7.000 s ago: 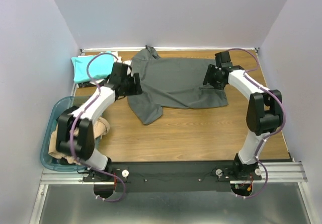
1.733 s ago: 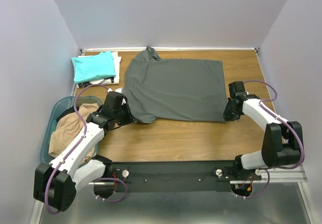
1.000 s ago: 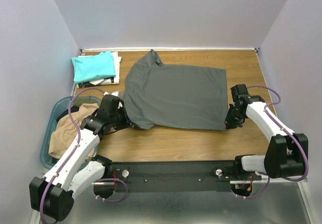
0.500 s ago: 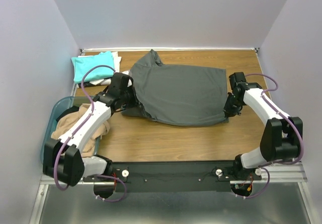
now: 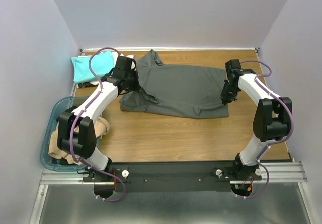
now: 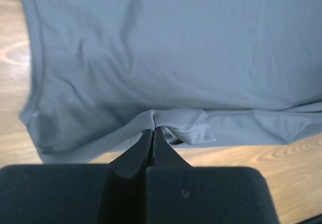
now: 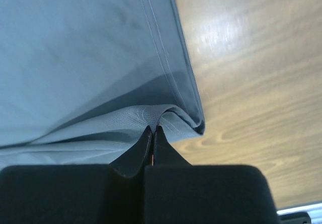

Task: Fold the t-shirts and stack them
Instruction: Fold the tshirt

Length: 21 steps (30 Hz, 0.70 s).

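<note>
A large dark grey t-shirt lies across the far half of the table, its near part doubled back over itself. My left gripper is shut on a pinch of its left side. My right gripper is shut on the hem corner at its right side. A folded teal t-shirt rests on a white t-shirt at the far left corner. A tan t-shirt is bunched in the basket.
The blue-green plastic basket stands at the left near edge, beside the left arm's base. Bare wooden tabletop stretches between the grey shirt and the arm rail. Walls close in the table at the back and both sides.
Both grippers, shut on the grey shirt's near edge, have travelled away from the rail toward the back, carrying that edge over the shirt, so the visible cloth is now shorter front to back.
</note>
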Each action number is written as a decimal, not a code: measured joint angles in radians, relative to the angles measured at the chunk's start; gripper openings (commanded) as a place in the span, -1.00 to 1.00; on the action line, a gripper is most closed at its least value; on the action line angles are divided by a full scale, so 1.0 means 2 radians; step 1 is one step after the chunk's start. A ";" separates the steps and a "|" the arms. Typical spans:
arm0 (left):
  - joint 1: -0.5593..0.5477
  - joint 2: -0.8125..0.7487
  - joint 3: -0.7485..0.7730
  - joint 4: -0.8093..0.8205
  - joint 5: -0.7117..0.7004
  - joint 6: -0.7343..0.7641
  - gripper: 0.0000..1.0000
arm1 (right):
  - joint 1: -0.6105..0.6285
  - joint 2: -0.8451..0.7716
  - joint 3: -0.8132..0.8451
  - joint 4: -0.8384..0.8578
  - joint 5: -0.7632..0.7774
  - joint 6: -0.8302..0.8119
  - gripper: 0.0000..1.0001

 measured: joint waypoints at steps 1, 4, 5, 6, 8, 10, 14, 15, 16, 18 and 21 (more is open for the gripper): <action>0.004 0.005 0.006 0.000 0.000 0.002 -1.00 | 0.000 0.005 0.007 0.001 0.001 -0.001 -0.99; 0.016 0.014 0.022 0.002 0.000 0.008 -1.00 | -0.002 0.018 0.024 0.003 0.006 -0.002 -0.99; 0.020 0.016 0.027 0.003 0.000 0.010 -1.00 | -0.002 0.021 0.027 0.004 0.007 -0.003 -0.99; 0.021 0.017 0.028 0.005 0.000 0.012 -1.00 | -0.003 0.023 0.029 0.005 0.009 -0.004 -0.99; 0.029 0.021 0.034 0.008 0.001 0.016 -1.00 | -0.004 0.030 0.035 0.005 0.012 -0.007 -0.99; 0.033 0.027 0.038 0.012 0.003 0.019 -1.00 | -0.006 0.037 0.041 0.005 0.015 -0.008 -0.99; 0.035 0.046 0.038 0.019 0.009 0.027 -1.00 | -0.010 0.058 0.060 0.007 0.023 -0.013 -0.99; 0.036 0.049 0.038 0.019 0.010 0.028 -1.00 | -0.010 0.064 0.066 0.007 0.025 -0.015 -0.99; 0.037 0.054 0.039 0.021 0.012 0.030 -1.00 | -0.010 0.069 0.069 0.008 0.025 -0.015 -0.99; 0.037 0.065 0.042 0.022 0.015 0.037 -1.00 | -0.011 0.081 0.080 0.009 0.026 -0.019 -0.99; 0.039 0.081 0.058 0.024 0.018 0.043 -1.00 | -0.012 0.098 0.097 0.011 0.027 -0.022 -0.99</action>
